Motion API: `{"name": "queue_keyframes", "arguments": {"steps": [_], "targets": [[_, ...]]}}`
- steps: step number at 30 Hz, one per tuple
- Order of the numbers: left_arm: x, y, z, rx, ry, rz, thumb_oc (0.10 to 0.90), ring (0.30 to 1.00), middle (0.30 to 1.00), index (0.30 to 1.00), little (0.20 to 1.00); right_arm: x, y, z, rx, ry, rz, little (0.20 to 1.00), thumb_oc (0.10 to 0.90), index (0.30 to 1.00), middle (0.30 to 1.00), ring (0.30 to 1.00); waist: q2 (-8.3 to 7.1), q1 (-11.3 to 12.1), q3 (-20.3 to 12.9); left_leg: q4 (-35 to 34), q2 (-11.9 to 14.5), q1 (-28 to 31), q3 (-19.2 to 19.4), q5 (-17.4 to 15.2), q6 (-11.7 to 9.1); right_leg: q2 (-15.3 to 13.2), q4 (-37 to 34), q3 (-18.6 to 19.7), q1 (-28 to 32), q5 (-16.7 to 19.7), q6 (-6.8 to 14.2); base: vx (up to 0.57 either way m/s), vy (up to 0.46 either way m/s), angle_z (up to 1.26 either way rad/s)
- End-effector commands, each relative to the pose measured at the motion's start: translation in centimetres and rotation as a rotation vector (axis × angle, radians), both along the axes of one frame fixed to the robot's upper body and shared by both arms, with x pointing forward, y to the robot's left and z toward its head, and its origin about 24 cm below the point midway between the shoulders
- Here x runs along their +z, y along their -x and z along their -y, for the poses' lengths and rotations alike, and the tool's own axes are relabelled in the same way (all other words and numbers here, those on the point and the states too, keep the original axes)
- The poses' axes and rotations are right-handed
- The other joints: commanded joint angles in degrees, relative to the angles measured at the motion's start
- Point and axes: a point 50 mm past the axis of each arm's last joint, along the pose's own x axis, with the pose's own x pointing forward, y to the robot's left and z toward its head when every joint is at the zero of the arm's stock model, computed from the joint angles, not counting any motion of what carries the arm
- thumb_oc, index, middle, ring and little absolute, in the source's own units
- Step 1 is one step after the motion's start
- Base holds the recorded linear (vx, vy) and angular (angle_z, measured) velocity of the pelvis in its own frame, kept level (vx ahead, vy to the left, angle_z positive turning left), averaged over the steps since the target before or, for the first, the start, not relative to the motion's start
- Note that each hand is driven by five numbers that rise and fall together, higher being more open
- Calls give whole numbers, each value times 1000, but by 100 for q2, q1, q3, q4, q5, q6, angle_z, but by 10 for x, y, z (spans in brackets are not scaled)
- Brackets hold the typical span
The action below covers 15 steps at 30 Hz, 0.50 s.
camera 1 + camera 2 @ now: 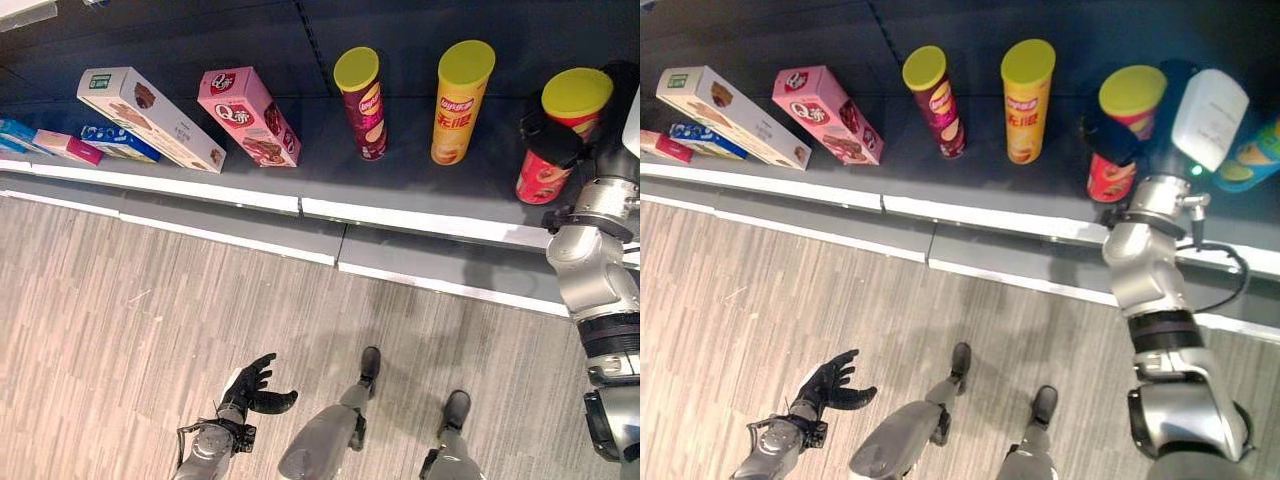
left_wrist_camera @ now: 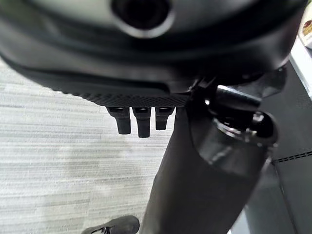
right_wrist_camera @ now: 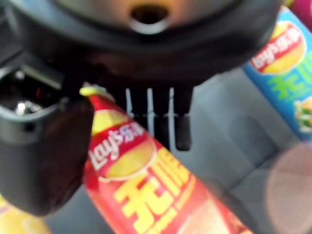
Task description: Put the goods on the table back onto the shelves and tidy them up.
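Right hand (image 1: 1118,135) wraps the red chip can (image 1: 1112,175) just over the shelf (image 1: 1040,190).

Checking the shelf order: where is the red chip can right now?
The red chip can is just over the shelf, right of the yellow can, with the right hand curled around it.

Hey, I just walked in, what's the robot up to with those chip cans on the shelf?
The robot is shelving goods. Its right hand is wrapped round the red chip can, which it is moving into place over the dark shelf beside the yellow can and the maroon can. Further left, the pink box and white box are already there. The left hand hangs open over the floor, holding nothing.
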Motion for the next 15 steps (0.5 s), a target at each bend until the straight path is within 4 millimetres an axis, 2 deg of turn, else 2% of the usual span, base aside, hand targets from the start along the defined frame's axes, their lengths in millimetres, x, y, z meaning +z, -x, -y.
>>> {"name": "queue_keyframes", "arguments": {"steps": [1,7,15], "targets": [[10,-11,-11,4,-32,67,800,900,900,900,900,85,24,-6,-33,158,333,300,400,300,300,300,-231,105,-407,14,143,29,-186,-526,-542,-698,127,108,-121,56,503,0,0,0],[12,-13,-10,9,-26,80,800,900,900,900,900,92,28,3,-70,145,361,300,400,300,300,300,-169,131,-411,14,114,-39,-214,-512,-545,-719,118,124,-172,65,519,0,0,0],[14,-15,-9,-2,-27,90,800,900,900,900,900,90,27,8,-74,96,368,300,400,300,300,300,-122,159,-411,14,87,-87,-246,-499,-551,-741,122,68,-179,50,529,0,0,0]]}}
